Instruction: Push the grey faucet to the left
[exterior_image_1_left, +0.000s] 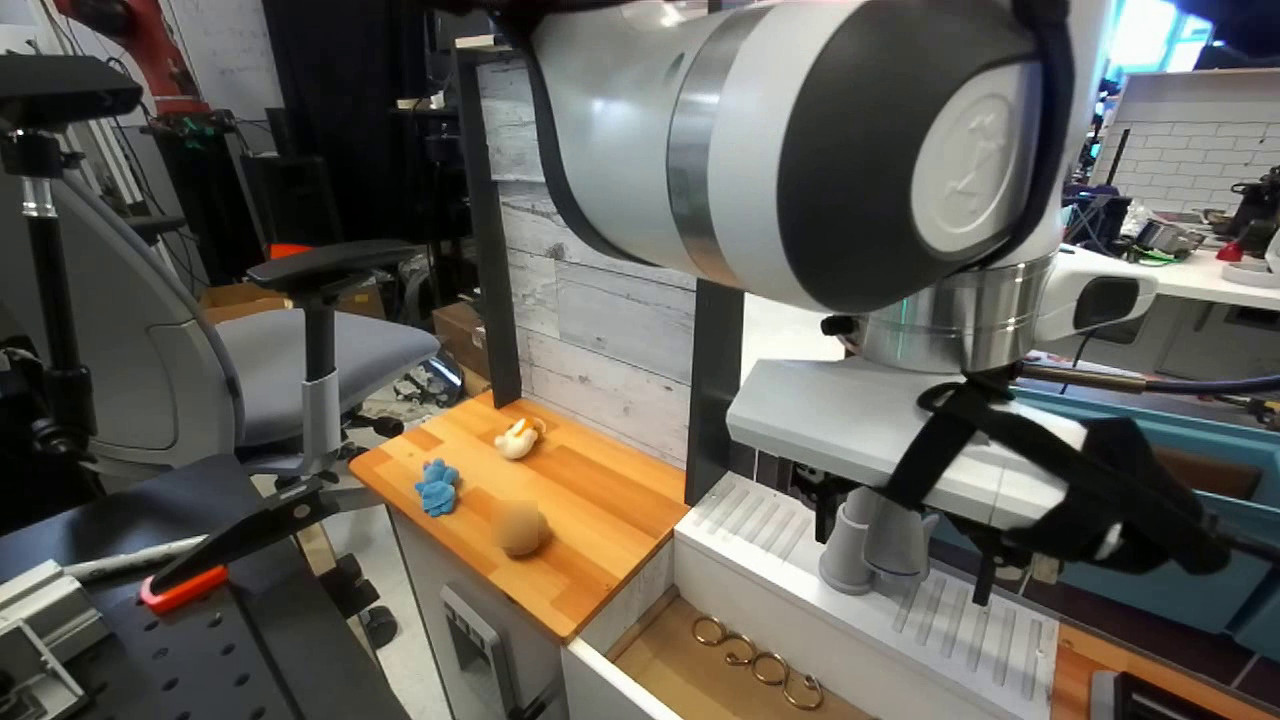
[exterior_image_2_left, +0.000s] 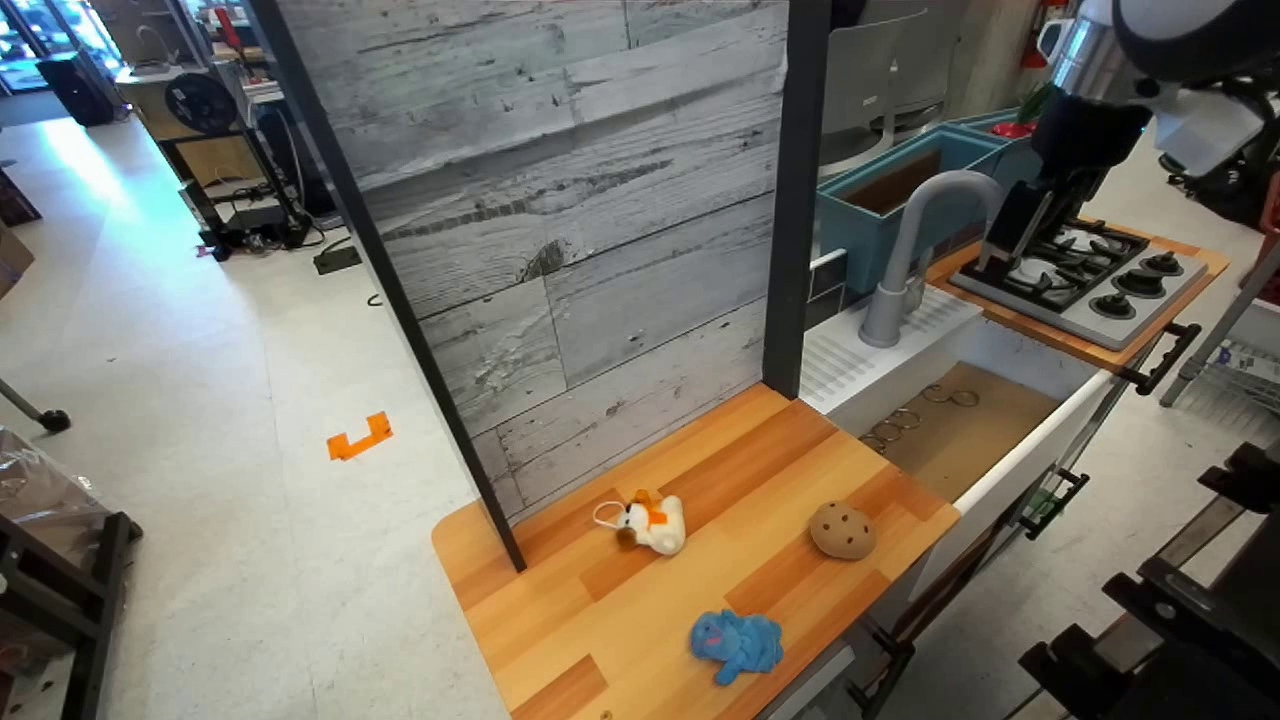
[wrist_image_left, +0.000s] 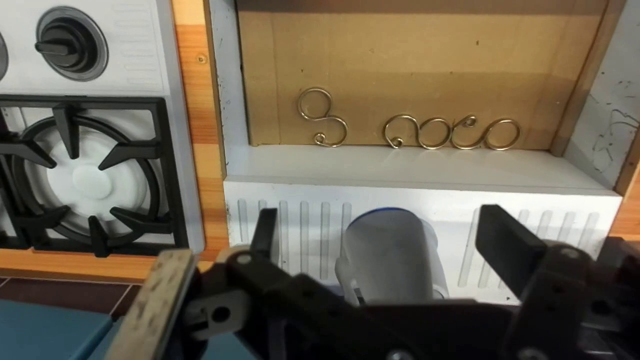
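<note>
Grey faucet (exterior_image_2_left: 903, 245) upright, its spout (wrist_image_left: 387, 255) between fingers (wrist_image_left: 507, 245) spread wide, apparently gripping nothing

You've got a wood surface (exterior_image_2_left: 735, 478) w/ 3 items on it, all apart: white toy (exterior_image_2_left: 665, 525) w/ orange bits, nearest the back panel (exterior_image_2_left: 600, 230); blue toy (exterior_image_2_left: 740, 645) nr the front edge; spotted brown toy (exterior_image_2_left: 842, 532), also twd the front, closest of the 3 to the adjoining white ribbed surface (exterior_image_2_left: 845, 368). On that one you've got the grey faucet (exterior_image_2_left: 898, 258), upright.
</note>
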